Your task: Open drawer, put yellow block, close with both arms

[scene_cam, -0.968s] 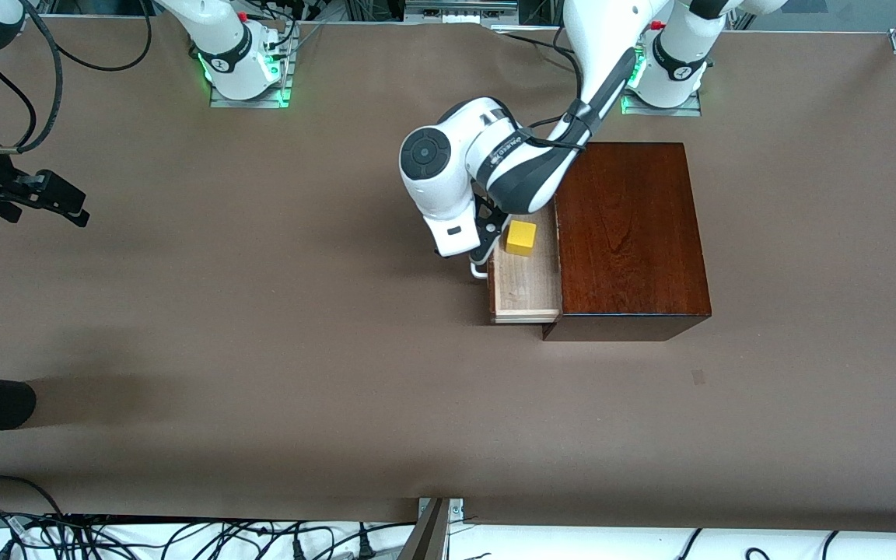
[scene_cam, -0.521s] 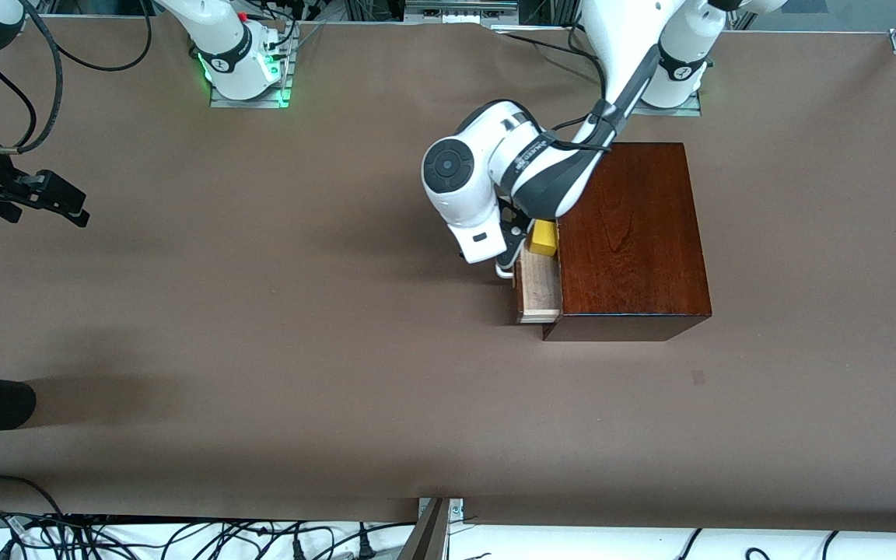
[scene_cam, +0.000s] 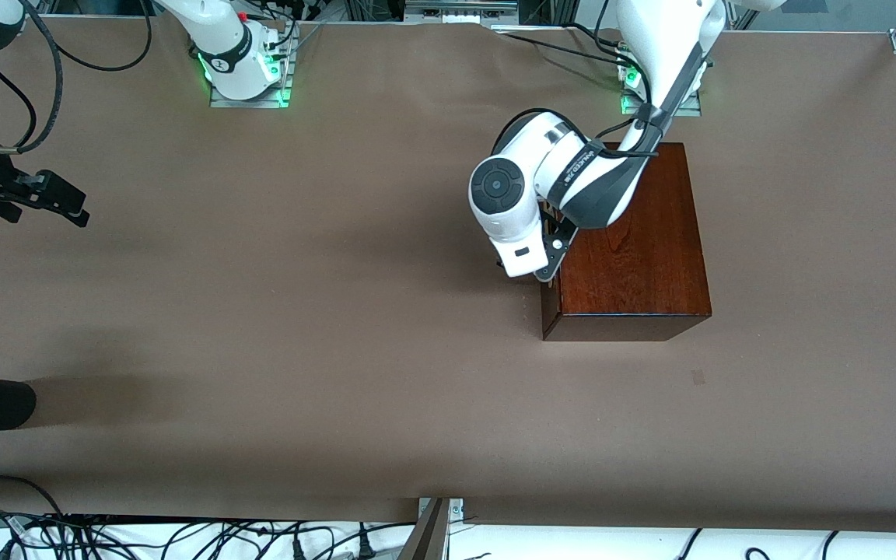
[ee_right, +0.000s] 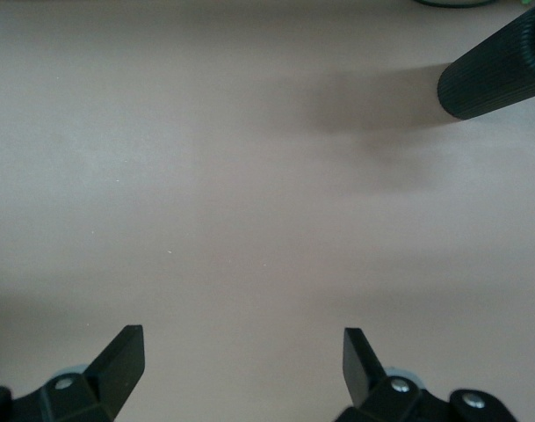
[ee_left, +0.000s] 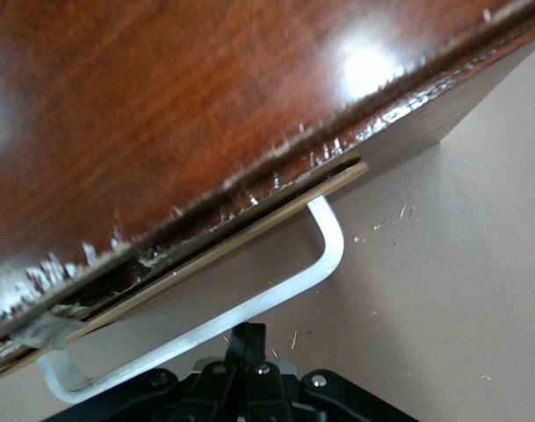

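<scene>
Now, nearest the front camera, cables point(scene_cam: 183, 537) trail along the table's point(scene_cam: 339, 373) edge, and brown paper covers the surface. Farther back stands the dark wooden box point(scene_cam: 631, 249), its drawer point(ee_left: 249, 233) pushed in almost flush. The left gripper point(ee_left: 247, 338), fingers clenched together, sits against the white handle point(ee_left: 285, 286). The yellow block is out of sight. The right gripper point(ee_right: 241, 356) waits spread wide over bare paper at the right arm's end.

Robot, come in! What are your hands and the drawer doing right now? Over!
Left tool shut, pressed against the white handle. Right tool open, waiting over bare table. Drawer pushed in, thin gap showing. Yellow block not visible. Nothing blocking.
</scene>
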### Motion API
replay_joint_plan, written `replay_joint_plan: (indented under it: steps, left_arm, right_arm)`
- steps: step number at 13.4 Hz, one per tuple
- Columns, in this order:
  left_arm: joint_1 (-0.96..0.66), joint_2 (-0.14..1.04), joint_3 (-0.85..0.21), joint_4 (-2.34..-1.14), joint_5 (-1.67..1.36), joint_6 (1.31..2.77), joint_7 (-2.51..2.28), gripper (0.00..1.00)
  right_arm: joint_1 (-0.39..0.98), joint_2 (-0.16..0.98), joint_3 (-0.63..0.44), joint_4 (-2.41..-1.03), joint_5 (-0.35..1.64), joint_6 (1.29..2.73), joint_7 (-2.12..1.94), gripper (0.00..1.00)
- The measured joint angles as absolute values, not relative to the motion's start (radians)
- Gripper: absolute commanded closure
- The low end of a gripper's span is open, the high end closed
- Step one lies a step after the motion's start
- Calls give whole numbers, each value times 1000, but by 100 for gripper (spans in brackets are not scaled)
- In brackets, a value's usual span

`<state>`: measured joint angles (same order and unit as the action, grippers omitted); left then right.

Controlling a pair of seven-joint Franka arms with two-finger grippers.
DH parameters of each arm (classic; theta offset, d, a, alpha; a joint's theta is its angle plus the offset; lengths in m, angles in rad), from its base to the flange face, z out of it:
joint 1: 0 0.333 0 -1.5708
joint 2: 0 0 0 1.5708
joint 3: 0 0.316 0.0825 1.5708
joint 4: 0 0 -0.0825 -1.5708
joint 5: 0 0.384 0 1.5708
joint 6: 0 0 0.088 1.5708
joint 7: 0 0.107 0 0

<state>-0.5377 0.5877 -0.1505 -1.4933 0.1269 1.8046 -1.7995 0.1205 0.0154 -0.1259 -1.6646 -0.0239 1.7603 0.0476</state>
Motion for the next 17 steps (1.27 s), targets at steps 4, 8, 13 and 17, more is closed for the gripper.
replay_joint_plan:
  steps: [4, 8, 13, 17]
  left_arm:
    - [-534, 573, -152, -1506, 127, 1807, -1766, 100]
    - [-520, 507, -212, -1480, 55, 1808, -1759, 65]
    - [-505, 423, -234, -1451, 43, 1806, -1614, 0]
    - [-410, 326, -211, -1447, 43, 1732, -1245, 0]
  right_arm:
    - [120, 15, -126, -1665, -24, 1760, 48, 0]
    - [121, 16, -126, -1665, -24, 1760, 48, 0]
    - [121, 19, -126, -1667, -24, 1760, 48, 0]
    - [121, 20, -126, -1667, -24, 1760, 48, 0]
